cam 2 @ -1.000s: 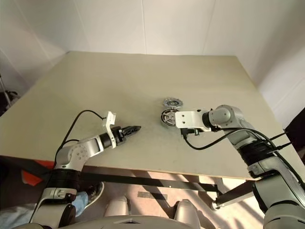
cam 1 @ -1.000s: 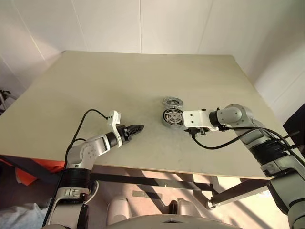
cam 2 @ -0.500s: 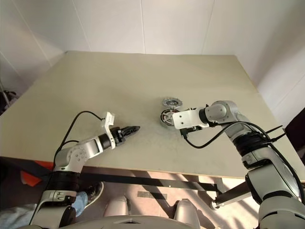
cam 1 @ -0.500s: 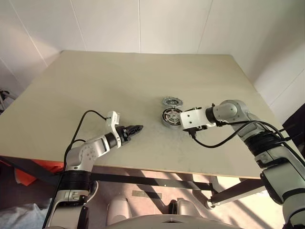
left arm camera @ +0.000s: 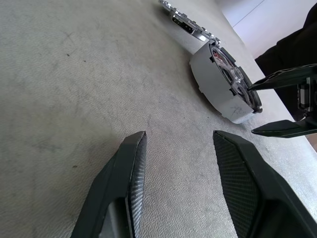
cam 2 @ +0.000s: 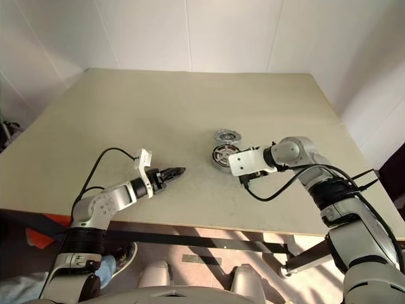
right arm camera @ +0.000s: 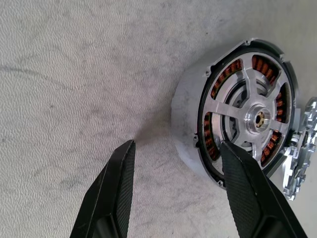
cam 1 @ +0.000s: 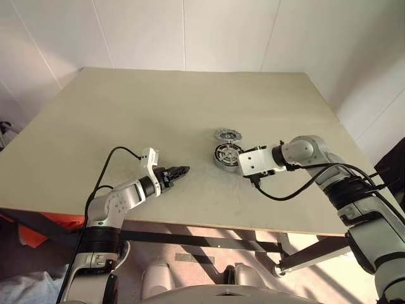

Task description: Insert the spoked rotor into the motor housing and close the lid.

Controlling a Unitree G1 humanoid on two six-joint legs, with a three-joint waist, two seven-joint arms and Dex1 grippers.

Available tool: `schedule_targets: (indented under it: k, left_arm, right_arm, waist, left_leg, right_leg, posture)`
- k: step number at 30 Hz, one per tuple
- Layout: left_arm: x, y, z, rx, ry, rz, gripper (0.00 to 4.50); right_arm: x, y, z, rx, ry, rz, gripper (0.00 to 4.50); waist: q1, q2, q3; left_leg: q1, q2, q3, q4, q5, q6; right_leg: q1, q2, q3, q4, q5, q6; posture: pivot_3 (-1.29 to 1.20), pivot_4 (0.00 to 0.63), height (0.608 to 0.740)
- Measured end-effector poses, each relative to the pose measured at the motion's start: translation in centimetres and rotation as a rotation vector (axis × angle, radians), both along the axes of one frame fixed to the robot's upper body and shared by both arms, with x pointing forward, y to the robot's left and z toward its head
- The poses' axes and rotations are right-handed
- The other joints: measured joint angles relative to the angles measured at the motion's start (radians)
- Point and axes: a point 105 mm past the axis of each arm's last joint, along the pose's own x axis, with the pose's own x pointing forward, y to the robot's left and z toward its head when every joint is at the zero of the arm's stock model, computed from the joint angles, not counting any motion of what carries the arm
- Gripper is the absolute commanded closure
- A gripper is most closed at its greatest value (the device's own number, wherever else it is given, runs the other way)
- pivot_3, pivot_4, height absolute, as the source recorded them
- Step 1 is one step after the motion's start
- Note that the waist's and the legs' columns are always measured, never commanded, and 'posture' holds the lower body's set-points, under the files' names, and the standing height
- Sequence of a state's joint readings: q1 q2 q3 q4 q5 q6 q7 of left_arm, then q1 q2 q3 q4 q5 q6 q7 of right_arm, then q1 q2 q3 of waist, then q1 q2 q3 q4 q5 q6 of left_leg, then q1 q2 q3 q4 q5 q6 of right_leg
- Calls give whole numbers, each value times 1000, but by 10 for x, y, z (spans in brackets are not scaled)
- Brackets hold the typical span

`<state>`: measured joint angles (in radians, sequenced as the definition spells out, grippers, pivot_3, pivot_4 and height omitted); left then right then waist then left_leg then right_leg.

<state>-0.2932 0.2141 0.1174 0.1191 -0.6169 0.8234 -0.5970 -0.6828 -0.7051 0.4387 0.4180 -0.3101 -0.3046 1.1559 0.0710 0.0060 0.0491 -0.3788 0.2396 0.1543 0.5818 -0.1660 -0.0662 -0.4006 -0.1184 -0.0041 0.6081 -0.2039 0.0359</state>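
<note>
Since a second earlier the right gripper had rolled a little at the wrist and eased slightly lower beside the motor housing, while nothing else on the surface had shifted. Its black fingers stood apart with nothing between them — one over the bare surface just beside the housing's silver wall, the other over the rim of the housing's open face. Inside that face copper-orange coils ringed a silver spoked part with a central hub; whether this was the spoked rotor already seated could not be told for sure, though a black rim showed around it. The housing sat right of the surface's centre, with the lid lying flat just behind it, on the far side from the robot, the two very close or touching. The left gripper hung low over the surface, well apart from the housing and pointing toward it; its fingers were partly open and held nothing. From the left wrist view the right gripper's finger tips showed as two thin black blades — one at the housing's face, one in front of it.
</note>
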Motion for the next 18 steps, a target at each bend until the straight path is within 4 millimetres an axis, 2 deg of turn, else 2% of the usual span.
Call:
schedule_targets:
  k: [6,9,16,18]
  left_arm:
    - [0,0,0,0,0,1,2248]
    - [0,0,0,2,0,2,2248]
    - [0,2,-1,2,-1,11,2248]
    - [0,3,-2,4,1,17,2248]
  right_arm:
    - [-4,8,-1,7,-2,26,1490]
    - [-3,12,0,12,-11,30,2085]
    - [3,15,3,3,-19,38,4425]
    - [3,14,0,-7,-16,35,4470]
  waist:
    - [0,0,0]
    - [0,0,0]
    - [-2,-1,-1]
    - [-5,-2,-1]
  left_leg:
    - [0,0,0,0,0,0]
    - [0,0,0,0,0,0]
    - [2,1,0,0,0,0]
    - [3,1,0,0,0,0]
  right_leg:
    - [0,0,0,0,0,0]
    - [0,0,0,0,0,0]
    - [1,1,0,0,0,0]
    - [2,2,1,0,1,-2]
  posture:
    - [0,0,740]
    - [0,0,740]
    - [0,0,740]
    - [0,0,740]
